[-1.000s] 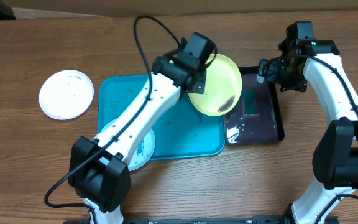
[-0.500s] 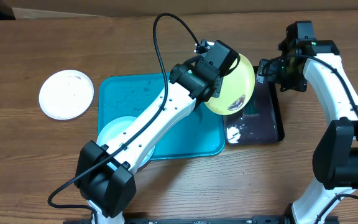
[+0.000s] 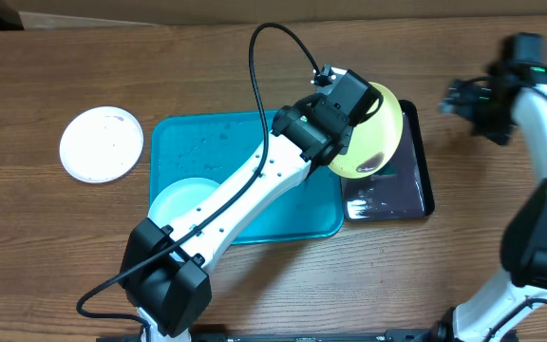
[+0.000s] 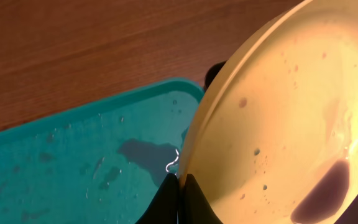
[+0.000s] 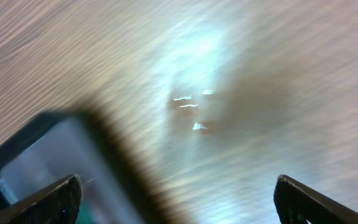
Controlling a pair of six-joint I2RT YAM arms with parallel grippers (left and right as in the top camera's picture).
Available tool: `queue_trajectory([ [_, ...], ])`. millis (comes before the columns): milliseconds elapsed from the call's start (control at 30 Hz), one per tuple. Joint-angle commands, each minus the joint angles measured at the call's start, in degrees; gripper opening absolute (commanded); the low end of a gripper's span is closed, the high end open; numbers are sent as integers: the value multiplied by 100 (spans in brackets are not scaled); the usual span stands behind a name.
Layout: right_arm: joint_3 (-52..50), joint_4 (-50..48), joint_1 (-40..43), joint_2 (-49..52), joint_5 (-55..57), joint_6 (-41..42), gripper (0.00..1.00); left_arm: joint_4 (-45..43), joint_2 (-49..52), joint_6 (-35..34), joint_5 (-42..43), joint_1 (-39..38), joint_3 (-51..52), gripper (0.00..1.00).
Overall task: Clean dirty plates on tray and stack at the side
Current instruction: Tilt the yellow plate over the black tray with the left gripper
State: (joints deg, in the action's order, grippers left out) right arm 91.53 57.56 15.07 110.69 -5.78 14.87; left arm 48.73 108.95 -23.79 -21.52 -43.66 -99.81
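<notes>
Since 1 second ago, the left arm has been swinging the yellow-green plate (image 3: 380,133) rightward off the turquoise tray (image 3: 254,142). Now the plate is hanging tilted over the black tray (image 3: 397,198), while the right arm has been pulling away to the far right, clear of that black tray.

In the wrist view I am watching the left gripper (image 4: 180,186) pinching the plate's rim, jaws closed tight on the thin edge. The right gripper (image 5: 176,202) is standing wide and holding nothing, with blurred table (image 5: 241,74) passing under it.

1 dark smear (image 4: 328,193) is sitting low on the plate's face and droplets are beading across it, so I am judging this plate not yet clean. The pale blue plate (image 3: 180,201) is lying in the turquoise tray's near-left corner. The white plate (image 3: 102,143) is lying out on the table, left of that tray.

I am reckoning the held plate is light, stiff plastic and, being wet, slippery. A rim pinch is the only real hold, and the plate is likely wanting to pivot under hard scrubbing far from the fingers.
</notes>
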Motion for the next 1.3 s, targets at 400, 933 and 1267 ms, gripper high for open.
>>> queue_trajectory([
  [400,101,-4,1856,-131,-179,166,100,-940,11,1121,-2063,-772,-234,4],
  [933,101,-22,1908,-131,-179,166,100,-2070,11,3668,-4459,-1923,-236,4],
  [1267,101,-22,1908,-131,-179,166,100,-3635,11,5499,-5263,-2391,-236,4],
])
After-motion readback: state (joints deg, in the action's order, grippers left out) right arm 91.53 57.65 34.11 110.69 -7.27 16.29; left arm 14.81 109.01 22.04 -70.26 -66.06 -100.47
